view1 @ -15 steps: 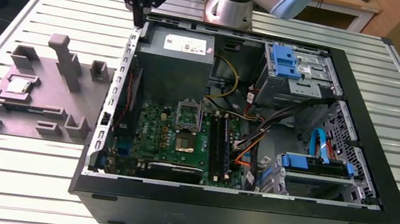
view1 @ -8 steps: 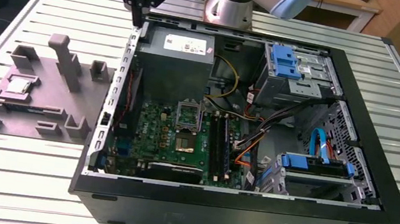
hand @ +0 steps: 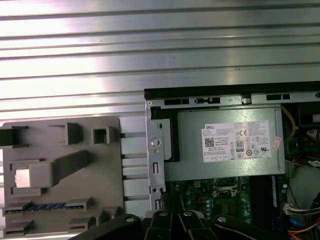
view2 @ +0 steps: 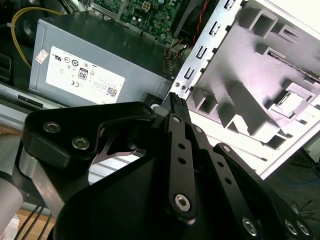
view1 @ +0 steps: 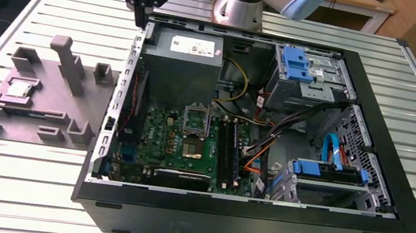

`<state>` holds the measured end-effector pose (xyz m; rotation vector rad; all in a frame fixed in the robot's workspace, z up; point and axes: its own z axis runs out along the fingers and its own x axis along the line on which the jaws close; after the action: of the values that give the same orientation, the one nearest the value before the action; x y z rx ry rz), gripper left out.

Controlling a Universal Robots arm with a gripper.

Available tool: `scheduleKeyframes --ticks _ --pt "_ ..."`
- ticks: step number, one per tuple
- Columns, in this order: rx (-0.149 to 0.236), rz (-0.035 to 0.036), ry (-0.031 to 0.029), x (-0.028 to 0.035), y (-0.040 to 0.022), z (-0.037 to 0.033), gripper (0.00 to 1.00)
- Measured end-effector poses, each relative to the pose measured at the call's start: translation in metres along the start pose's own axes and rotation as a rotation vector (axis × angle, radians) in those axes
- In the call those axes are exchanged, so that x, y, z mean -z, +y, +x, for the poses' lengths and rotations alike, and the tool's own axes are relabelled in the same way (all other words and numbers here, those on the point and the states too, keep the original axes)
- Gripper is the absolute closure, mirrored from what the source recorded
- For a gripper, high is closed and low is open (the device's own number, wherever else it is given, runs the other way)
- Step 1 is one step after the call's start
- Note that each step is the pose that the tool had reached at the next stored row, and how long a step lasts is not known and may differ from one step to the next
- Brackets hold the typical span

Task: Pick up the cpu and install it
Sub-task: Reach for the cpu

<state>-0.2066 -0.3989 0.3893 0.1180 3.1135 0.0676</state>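
Jaws of the arm point(view1: 240, 5) hang closed, tips together and gripping nothing, just over the wall of the open computer case point(view1: 259, 218), at its corner on the exterior view's left, beside the grey power supply point(view1: 180, 67). The cpu point(view1: 18, 88) lies flat in a recess of the grey holder block point(view1: 46, 105), well apart from the jaws. This block rests on the slatted tabletop point(view1: 19, 188), just beside the case on the exterior view's left. Inside the case the green motherboard point(view1: 163, 141) lies flat below the power supply.
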Motion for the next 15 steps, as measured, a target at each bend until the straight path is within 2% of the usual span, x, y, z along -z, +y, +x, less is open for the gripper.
scheduleKeyframes --ticks 15 --pt "0.0 0.0 0.0 0.0001 -0.0003 0.0039 0.9"
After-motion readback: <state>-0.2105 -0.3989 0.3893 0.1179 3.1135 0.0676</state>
